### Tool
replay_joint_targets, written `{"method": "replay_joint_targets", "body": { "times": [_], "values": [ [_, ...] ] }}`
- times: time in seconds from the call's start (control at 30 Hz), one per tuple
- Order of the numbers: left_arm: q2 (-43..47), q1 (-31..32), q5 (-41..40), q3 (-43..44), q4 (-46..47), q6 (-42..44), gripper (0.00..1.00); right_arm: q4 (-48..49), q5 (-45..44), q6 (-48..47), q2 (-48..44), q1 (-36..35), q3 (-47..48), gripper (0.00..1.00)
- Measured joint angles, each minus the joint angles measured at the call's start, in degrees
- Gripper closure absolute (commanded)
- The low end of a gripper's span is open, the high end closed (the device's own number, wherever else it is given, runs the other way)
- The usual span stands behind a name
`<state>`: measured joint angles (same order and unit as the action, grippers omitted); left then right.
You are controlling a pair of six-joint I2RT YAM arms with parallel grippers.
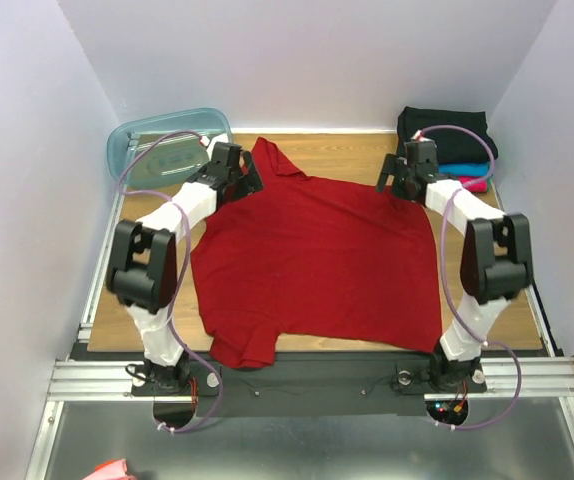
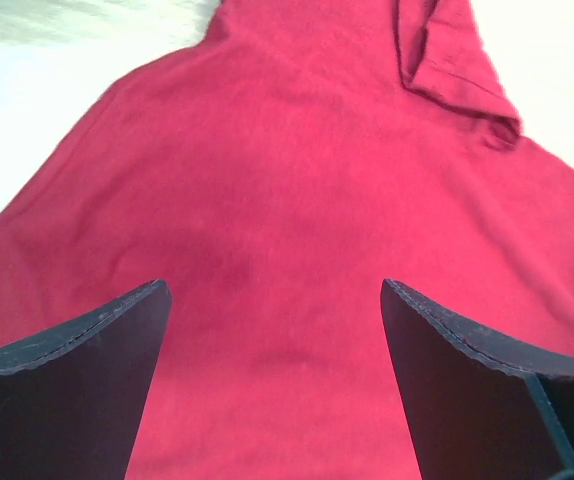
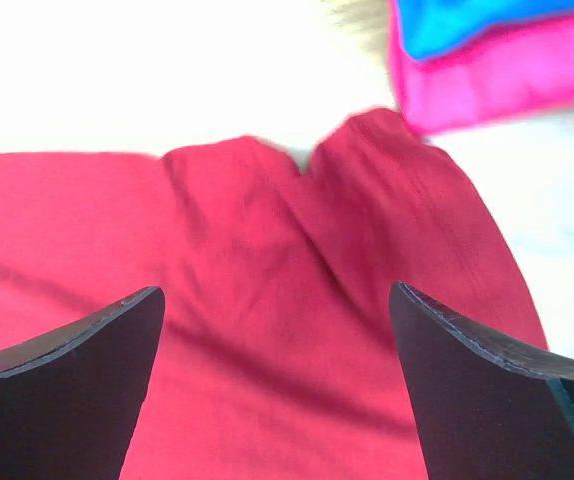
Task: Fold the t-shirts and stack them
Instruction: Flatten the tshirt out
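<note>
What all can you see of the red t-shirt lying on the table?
The red t-shirt is plain, deep red soft cloth, unfolded and spread nearly flat on the wooden table, lightly wrinkled. It lies sideways, sleeves at its left end, one pointing away, one toward the near edge. The open left gripper and right gripper hang over its two far corners; neither touches it.
</note>
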<state>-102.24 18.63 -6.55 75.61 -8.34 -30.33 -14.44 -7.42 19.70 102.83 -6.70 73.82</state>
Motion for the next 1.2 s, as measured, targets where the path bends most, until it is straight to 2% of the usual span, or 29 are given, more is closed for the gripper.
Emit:
{"method": "replay_joint_targets", "body": {
  "times": [0.27, 0.5, 0.7, 1.03, 1.13, 1.2],
  "values": [
    [-10.5, -0.8, 1.8, 4.6, -0.2, 0.8, 0.02, -0.7, 1.6, -3.2, 16.4, 0.0, 10.9, 0.0],
    [-13.9, -3.6, 2.0, 5.0, 0.2, 0.4, 0.02, -0.5, -0.5, -5.2, 24.1, 0.0, 21.4, 0.0],
    [-14.8, -5.2, 2.0, 6.3, 1.0, -0.4, 0.02, -0.3, -2.5, -6.5, 27.9, 0.0, 26.7, 0.0],
    [-15.5, -5.2, 3.4, 9.7, -1.0, -0.5, 0.02, -2.1, -0.2, -7.3, 26.7, 0.0, 27.2, 0.0],
    [-9.8, -3.9, 3.5, 7.3, -2.7, -0.4, 0.01, -2.6, 1.8, -7.2, 22.4, -0.2, 24.8, 0.0],
    [-1.9, -2.0, 2.0, 3.1, -3.3, -0.7, 0.02, -3.4, 2.8, -6.8, 17.0, -0.6, 21.7, 0.0]
  ]
}}
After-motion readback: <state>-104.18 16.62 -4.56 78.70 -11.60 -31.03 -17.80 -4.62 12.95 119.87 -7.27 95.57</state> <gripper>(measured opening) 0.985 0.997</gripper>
